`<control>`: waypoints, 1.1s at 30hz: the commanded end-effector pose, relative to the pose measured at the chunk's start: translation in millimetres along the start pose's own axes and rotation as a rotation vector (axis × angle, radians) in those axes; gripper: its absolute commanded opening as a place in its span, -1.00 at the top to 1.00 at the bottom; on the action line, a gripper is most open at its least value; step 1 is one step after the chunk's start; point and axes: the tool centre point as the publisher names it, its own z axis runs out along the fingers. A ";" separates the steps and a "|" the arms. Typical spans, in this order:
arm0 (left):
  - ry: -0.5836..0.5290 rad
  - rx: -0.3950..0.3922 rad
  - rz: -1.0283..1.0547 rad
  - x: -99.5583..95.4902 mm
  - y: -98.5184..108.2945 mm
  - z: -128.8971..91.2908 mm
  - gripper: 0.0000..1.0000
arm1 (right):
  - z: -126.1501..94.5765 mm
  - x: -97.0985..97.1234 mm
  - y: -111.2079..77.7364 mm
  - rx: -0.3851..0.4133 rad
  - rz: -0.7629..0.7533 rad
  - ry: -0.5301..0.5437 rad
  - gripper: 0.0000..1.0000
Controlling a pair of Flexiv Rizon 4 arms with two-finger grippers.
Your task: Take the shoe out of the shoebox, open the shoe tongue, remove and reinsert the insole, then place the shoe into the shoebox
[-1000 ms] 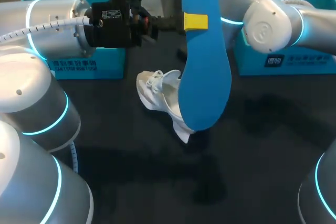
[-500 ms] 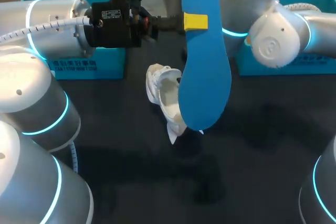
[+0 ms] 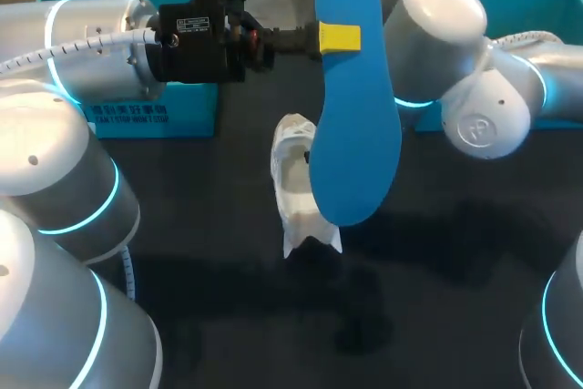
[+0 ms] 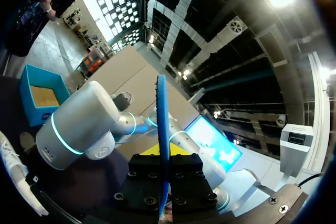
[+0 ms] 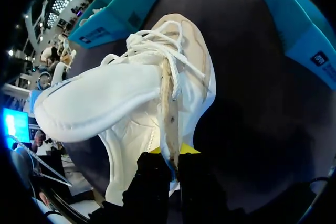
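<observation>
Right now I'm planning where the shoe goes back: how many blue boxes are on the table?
2. One blue box sits far left, behind my left arm; the other blue box far right, behind my right arm. The arms may hide more.

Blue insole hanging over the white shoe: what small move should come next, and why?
Probably lower the shoe to the table and let it go: the left fingers pinch the insole upright above, and the right fingers hold the shoe by its side wall with the opening exposed.

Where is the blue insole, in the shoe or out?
Out. The left gripper holds the insole up in the air, apart from the shoe, which the right gripper holds.
</observation>
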 end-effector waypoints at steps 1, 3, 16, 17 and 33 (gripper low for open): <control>-0.001 0.001 0.000 -0.2 1.4 -0.2 1.00 | 2.3 -3.1 -1.8 -0.007 -0.007 0.013 1.00; -0.001 0.001 0.000 -0.2 1.4 -0.2 1.00 | 4.9 -4.4 0.6 -0.001 -0.012 0.018 1.00; -0.001 0.001 0.000 -0.2 1.4 -0.2 1.00 | 23.9 -28.6 2.1 0.041 0.017 0.048 1.00; -0.001 0.001 0.000 -0.2 1.4 -0.2 1.00 | 25.1 -29.4 2.4 0.047 0.017 0.051 1.00; -0.001 0.001 0.000 -0.2 1.4 -0.2 1.00 | 35.8 -24.1 -5.5 0.083 0.033 0.096 0.85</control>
